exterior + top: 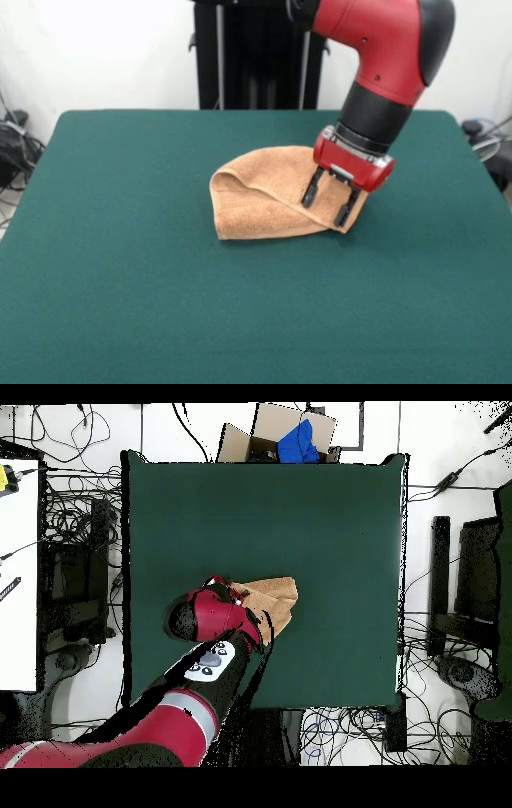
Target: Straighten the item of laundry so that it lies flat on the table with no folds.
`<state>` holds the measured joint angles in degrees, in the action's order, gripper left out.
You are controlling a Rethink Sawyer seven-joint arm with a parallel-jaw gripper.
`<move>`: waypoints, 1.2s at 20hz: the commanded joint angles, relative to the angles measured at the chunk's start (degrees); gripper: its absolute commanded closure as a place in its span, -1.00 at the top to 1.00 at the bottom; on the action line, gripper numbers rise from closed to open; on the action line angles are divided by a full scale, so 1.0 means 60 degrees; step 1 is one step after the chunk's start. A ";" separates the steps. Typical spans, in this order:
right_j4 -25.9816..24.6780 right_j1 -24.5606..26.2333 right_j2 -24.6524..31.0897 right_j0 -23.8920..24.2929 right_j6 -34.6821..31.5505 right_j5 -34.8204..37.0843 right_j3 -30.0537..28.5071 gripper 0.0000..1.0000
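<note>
A red and black arm is reaching down over a folded orange-tan towel [268, 200] lying a little past the middle of the green counter [120, 264]. The gripper [329, 201] is hovering at the towel's three o'clock edge in the front view, its jaws standing apart, tips at or just above the cloth and holding nothing that I can see. The towel is doubled over, with a rounded fold at nine o'clock and layered edges under the gripper. To do this step well, the arm is probably needing to pinch only the upper layer at that edge, lift it slightly, then draw it away from the fold toward three o'clock, where there is room. Catching both layers would likely just be dragging the bundle along.
</note>
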<state>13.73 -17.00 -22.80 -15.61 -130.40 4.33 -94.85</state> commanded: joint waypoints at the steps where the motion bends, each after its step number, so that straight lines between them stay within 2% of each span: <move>1: -0.0110 0.0547 0.0387 -0.0086 -0.1227 -0.0277 -0.0291 1.00; 7: -0.0081 0.0431 0.0462 -0.0103 -0.1267 -0.0183 -0.0382 1.00; 8: -0.0084 0.0389 0.0489 -0.0095 -0.1257 -0.0127 -0.0400 -1.00; 20: -0.0102 0.0151 0.0689 -0.0067 -0.1256 0.0086 -0.0621 -1.00; 24: -0.0208 -0.0306 0.0813 0.0019 -0.1156 0.0353 -0.0928 -1.00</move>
<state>13.72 -17.69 -22.81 -15.64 -130.40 4.35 -95.17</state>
